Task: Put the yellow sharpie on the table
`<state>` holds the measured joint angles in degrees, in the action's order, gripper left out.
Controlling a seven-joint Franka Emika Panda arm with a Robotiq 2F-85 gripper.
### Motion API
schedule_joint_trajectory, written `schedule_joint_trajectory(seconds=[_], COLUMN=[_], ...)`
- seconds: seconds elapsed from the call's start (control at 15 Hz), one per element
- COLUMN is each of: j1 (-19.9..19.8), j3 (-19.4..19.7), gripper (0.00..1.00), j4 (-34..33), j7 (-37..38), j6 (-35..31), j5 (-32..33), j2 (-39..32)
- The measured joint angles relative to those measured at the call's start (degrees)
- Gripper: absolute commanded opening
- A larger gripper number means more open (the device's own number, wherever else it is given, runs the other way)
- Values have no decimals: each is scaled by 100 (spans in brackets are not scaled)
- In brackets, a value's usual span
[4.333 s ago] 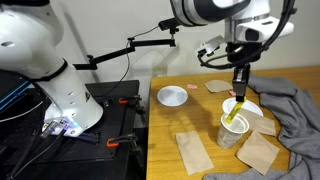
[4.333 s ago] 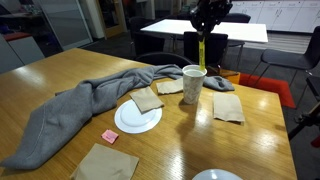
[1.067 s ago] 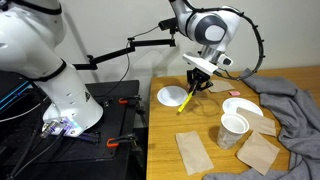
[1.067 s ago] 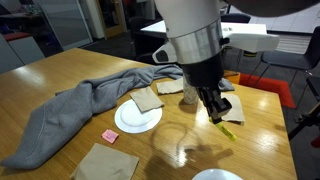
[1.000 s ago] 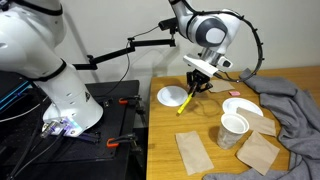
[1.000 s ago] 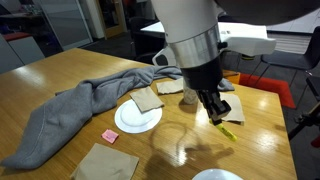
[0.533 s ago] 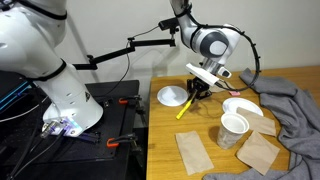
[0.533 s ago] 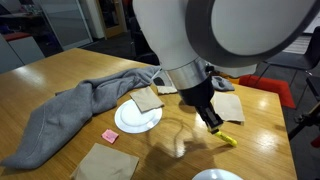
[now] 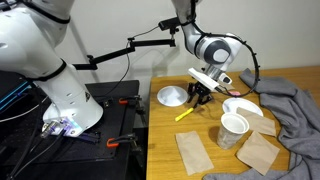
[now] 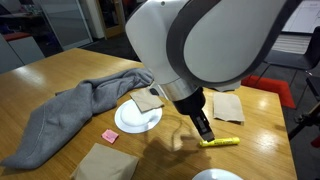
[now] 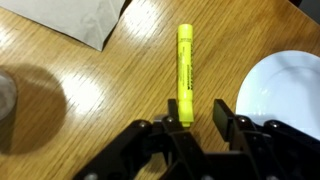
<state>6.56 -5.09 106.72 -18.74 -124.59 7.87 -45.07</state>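
The yellow sharpie (image 9: pixel 185 115) lies flat on the orange-brown wooden table (image 9: pixel 165 150), between a white plate and the paper cup. It also shows in an exterior view (image 10: pixel 220 141) and in the wrist view (image 11: pixel 185 68). My gripper (image 9: pixel 203 97) hangs just above its one end, open and empty. In the wrist view the gripper (image 11: pixel 195 108) has its jaws apart, and the near end of the sharpie lies between them, close to one finger. In an exterior view the gripper (image 10: pixel 205 130) is right beside the pen, and the big arm hides the cup.
A paper cup (image 9: pixel 233 129), white plates (image 9: pixel 172 96) (image 9: pixel 243 106) (image 10: pixel 137 117), brown napkins (image 9: pixel 192 150) (image 10: pixel 106 163) and a grey cloth (image 10: pixel 80 105) lie on the table. A plate edge (image 11: pixel 285 90) is close beside the gripper. The black stand (image 9: pixel 110 110) is beyond the table edge.
The gripper carried the sharpie away from the cup, brought it down to the table and opened. The sharpie now lies flat and free, and the gripper has shifted a little off it.
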Motion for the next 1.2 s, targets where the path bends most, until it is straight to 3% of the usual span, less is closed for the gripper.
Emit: schedule_joint_trajectory(seconds=[0.2,0.27,0.67,1.2], j1=[2,2,43,172], j3=[-14,-21,-30,-11], gripper=[97,100,100,100], j4=[-157,-201,-151,521], j7=[538,711,1728,3120], j6=[-9,-20,-79,-95], j5=[-130,-207,-374,-439], j2=[10,47,700,2328])
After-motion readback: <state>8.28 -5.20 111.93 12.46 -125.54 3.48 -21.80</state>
